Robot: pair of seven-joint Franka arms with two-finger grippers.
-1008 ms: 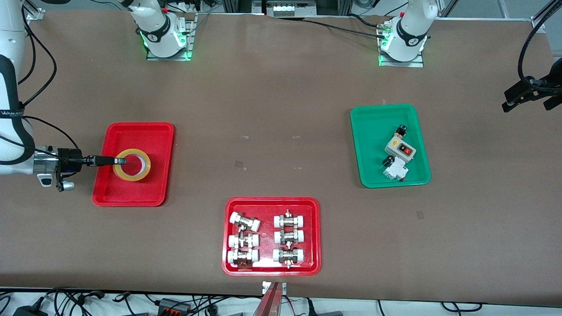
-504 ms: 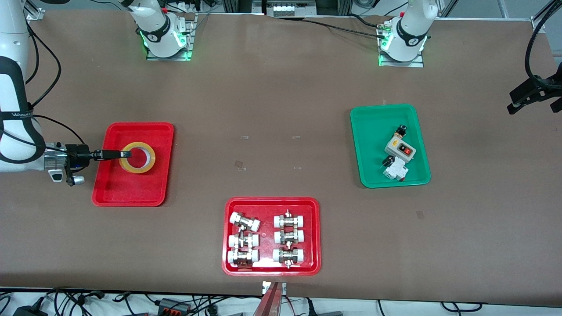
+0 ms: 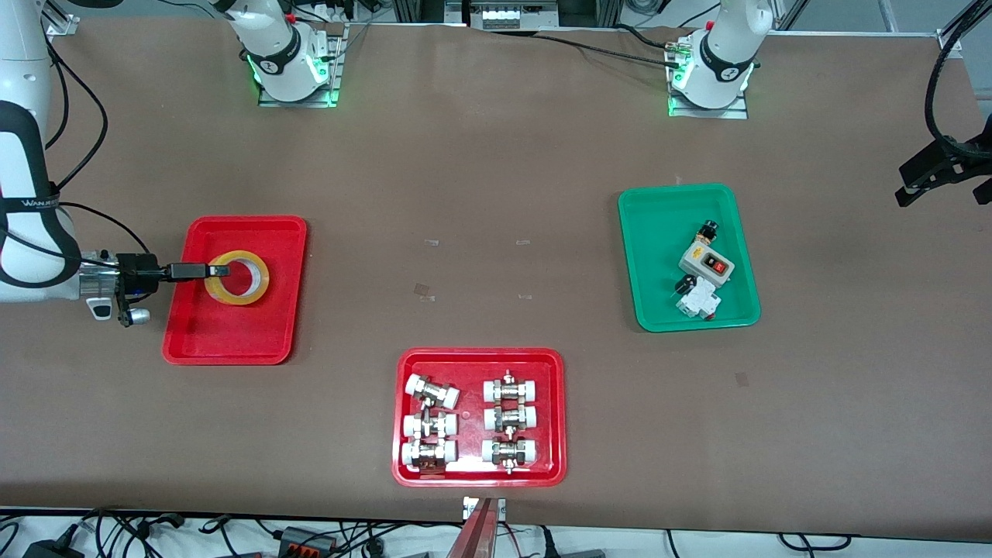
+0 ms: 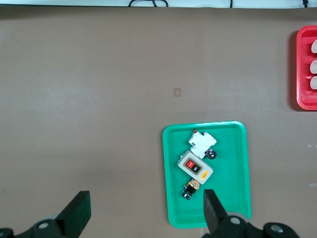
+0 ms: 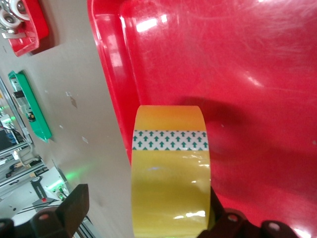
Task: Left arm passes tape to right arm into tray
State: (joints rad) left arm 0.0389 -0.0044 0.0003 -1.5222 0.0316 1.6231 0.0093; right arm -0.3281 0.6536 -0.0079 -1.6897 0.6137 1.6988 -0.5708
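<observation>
Tape [image 3: 237, 277] in plain red tray [image 3: 232, 341], mid-left of front frame, roll seen side-on in right wrist view. Right gripper [image 3: 219, 271] level at roll's rim, jaws just spread, one finger on each side. Risk: finger drags roll on pull-out, or roll rolls onto tray rim. Right arm [image 3: 31, 256] reaches in from frame's left edge, wrist horizontal. Left gripper [image 4: 143, 210] waits high over green tray [image 3: 659, 209], jaws wide, empty

The right wrist view's edge cuts off the wide yellow translucent tape roll [image 5: 171, 173] and plain red plastic tray [image 5: 257, 59].
</observation>
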